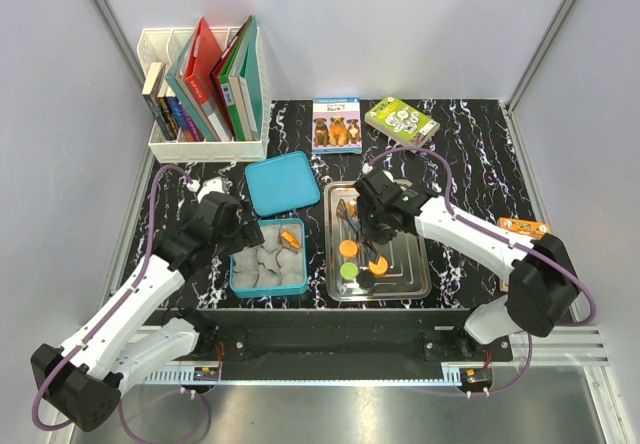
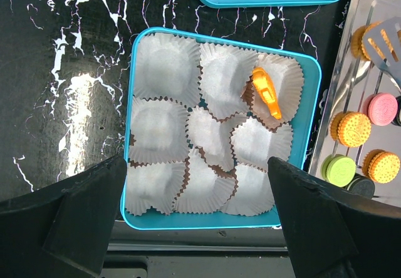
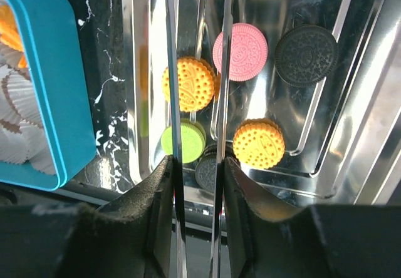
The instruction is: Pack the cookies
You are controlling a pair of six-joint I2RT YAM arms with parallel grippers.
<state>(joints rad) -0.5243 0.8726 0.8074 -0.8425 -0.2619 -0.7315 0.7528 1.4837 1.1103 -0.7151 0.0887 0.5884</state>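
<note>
While right hand (image 3: pixel 196 164) grips tongs (image 3: pixel 173 71), cookies (image 3: pixel 188 84) crowd tray's (image 3: pixel 351 165) near edge.

A robotics lab test cell: plain grey walls (image 1: pixel 400 24) enclose a marble-patterned table (image 1: pixel 480 164). The left arm (image 1: pixel 130 304) and right arm (image 1: pixel 470 234) are bolted to a near aluminium rail (image 1: pixel 340 376). Staged props include a far-left book rack (image 1: pixel 205 144) and cookies (image 1: pixel 348 248) on a steel tray (image 1: pixel 408 264).

My bench is a black tabletop (image 1: pixel 480 154) veined in white, boxed by pale grey walls (image 1: pixel 400 24); light glares off it, a metal rail (image 1: pixel 330 377) along my side.
</note>
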